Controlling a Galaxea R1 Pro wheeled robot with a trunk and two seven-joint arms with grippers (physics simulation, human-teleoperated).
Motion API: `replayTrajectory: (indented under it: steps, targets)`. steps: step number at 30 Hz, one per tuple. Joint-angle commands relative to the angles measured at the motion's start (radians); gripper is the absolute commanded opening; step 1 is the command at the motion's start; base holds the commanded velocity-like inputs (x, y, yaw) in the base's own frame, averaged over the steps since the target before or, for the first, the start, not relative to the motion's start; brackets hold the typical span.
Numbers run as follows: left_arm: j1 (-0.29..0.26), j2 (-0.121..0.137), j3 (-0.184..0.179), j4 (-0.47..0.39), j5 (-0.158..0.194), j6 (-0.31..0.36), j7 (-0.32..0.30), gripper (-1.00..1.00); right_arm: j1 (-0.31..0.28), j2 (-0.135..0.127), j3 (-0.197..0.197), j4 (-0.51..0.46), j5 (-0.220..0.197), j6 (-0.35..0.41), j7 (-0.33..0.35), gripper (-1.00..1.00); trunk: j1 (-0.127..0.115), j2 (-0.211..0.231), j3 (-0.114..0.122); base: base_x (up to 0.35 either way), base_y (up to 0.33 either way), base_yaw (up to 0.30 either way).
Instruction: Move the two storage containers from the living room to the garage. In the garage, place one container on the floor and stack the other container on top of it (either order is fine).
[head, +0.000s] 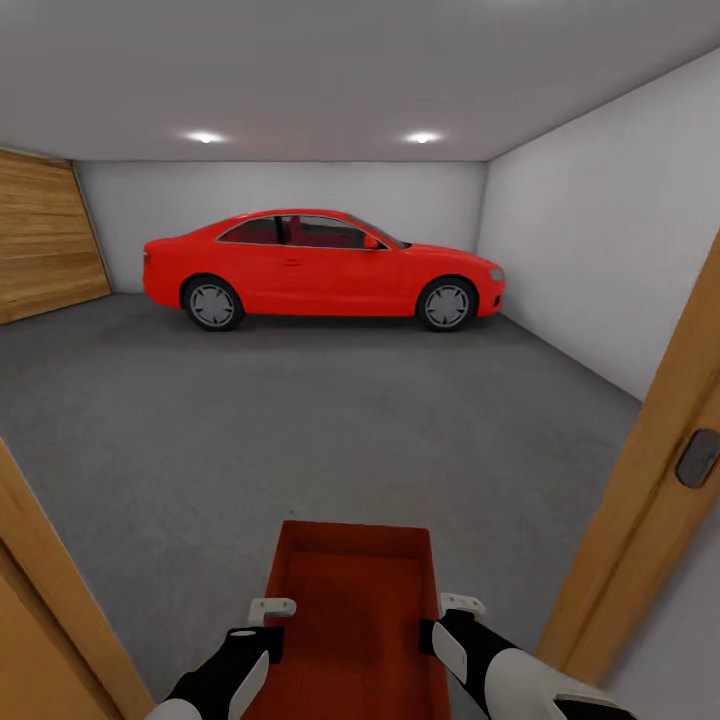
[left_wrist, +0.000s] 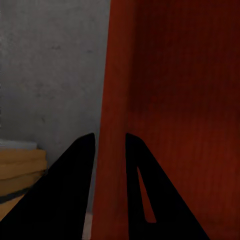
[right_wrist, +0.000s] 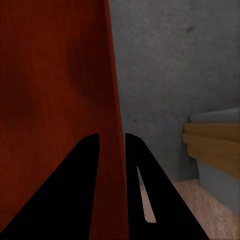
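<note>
The storage container (head: 350, 610), a long and shallow red-orange tray without lid, is held in front of the robot, above the grey concrete floor (head: 300, 420) at the entrance of the garage. Its long axis points forward, toward the room. Its inside is bare.

The left pincer (head: 272, 607) grips the left long wall of the container. In the left wrist view, the two dark fingers (left_wrist: 75, 175) stand on both sides of the red wall (left_wrist: 112, 100), one outside and one inside, clenched on it. The right pincer (head: 462, 604) does the same on the right long wall. In the right wrist view, its fingers (right_wrist: 80, 175) close on the thin red wall (right_wrist: 116, 100) from both sides. So the container hangs between the two arms, not touching the floor.

On each side of the robot there is a wooden door frame (head: 650, 470), near the arms. On the right part of the frame sits a small grey plate (head: 697, 458).

Further away, well apart from the container, a red car (head: 320, 268) stands sideways near the back white wall (head: 290, 190). At the left side there is a wooden panel (head: 45, 235). Two round lights (head: 205, 136) shine on the grey ceiling.
</note>
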Motion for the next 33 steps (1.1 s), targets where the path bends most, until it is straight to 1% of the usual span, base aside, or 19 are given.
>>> replayTrajectory:
  steps: [1, 23, 33]
  targets:
    - [0.000, 0.001, -0.022, -0.002, 0.030, 0.002, -0.003, -1.00, 0.000, 0.001, 0.019, -0.002, -0.025, 0.002, -0.005, -1.00, 0.001, 0.000, -0.001, 0.341, 0.120, 0.000]
    - [0.000, 0.001, -0.022, -0.002, 0.030, 0.002, -0.003, -1.00, 0.000, 0.001, 0.019, -0.002, -0.025, 0.002, -0.005, -1.00, 0.001, 0.000, -0.001, 0.341, 0.130, 0.000]
    - [0.000, 0.001, -0.022, -0.002, 0.030, 0.002, -0.003, -1.00, 0.000, 0.001, 0.019, -0.001, -0.025, 0.002, -0.005, -1.00, 0.001, 0.000, -0.001, 0.341, 0.011, 0.000]
